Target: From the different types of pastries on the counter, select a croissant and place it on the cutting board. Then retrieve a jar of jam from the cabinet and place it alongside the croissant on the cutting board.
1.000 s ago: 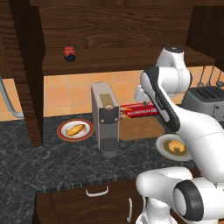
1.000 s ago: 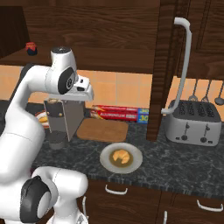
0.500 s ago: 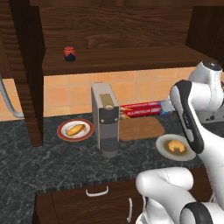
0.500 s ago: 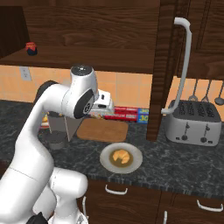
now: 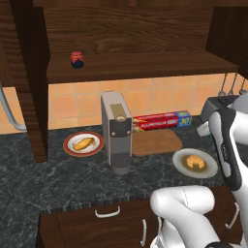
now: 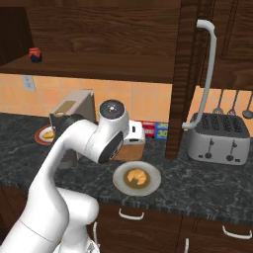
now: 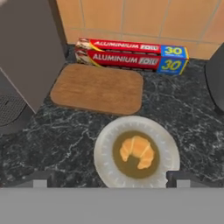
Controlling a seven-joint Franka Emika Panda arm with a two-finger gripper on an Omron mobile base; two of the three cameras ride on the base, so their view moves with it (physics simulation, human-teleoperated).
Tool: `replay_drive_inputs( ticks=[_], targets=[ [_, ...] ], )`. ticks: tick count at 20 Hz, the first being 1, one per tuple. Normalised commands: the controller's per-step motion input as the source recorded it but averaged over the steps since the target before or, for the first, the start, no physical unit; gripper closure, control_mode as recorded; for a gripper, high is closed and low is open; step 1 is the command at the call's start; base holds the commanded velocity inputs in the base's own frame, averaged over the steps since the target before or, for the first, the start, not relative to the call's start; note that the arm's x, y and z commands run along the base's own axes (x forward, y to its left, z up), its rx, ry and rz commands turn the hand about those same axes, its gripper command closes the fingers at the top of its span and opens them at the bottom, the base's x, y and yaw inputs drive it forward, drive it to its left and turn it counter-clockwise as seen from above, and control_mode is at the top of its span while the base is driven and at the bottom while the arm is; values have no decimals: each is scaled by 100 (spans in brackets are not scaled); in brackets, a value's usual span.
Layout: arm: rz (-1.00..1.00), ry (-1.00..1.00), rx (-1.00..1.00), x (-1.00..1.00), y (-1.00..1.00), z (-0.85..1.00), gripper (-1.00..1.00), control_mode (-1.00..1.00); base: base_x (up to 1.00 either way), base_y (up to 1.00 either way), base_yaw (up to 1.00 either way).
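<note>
Hand view puts the croissant (image 7: 138,152) almost straight below me, lying in the brown centre of a pale round plate (image 7: 105,164) on the dark speckled counter (image 7: 183,113). My gripper (image 7: 109,179) hangs above the plate with its two dark tips spread wide, one at each side of the plate's near rim, and nothing is between them. Just past the plate lies the wooden cutting board (image 7: 98,89), bare, and beyond that a red and blue box of aluminium foil (image 7: 131,53) sits against the tiled wall. A tall grey coffee machine (image 7: 26,57) stands beside the board. From the left base view, the other pastry, a long yellow-orange bun (image 5: 84,143), rests on a red-rimmed plate (image 5: 70,147) on the far side of the coffee machine, well apart from the croissant. The jar of jam (image 5: 77,59) stands on the shelf of the dark wood cabinet (image 5: 145,68) above. In the right base view a silver toaster (image 6: 217,138) stands further along the counter.
</note>
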Motion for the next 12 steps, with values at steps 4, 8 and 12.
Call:
replay_drive_inputs(
  ticks=[4, 8, 12],
  targets=[
    [39, -3, -3, 0, -26, -19, -100, -100, 0, 0, 0],
    [41, 0, -3, -1, -33, -23, -100, -100, 0, 0, 0],
    [2, 14, -3, 2, 10, 0, -100, -100, 0, 0, 0]
  ],
)
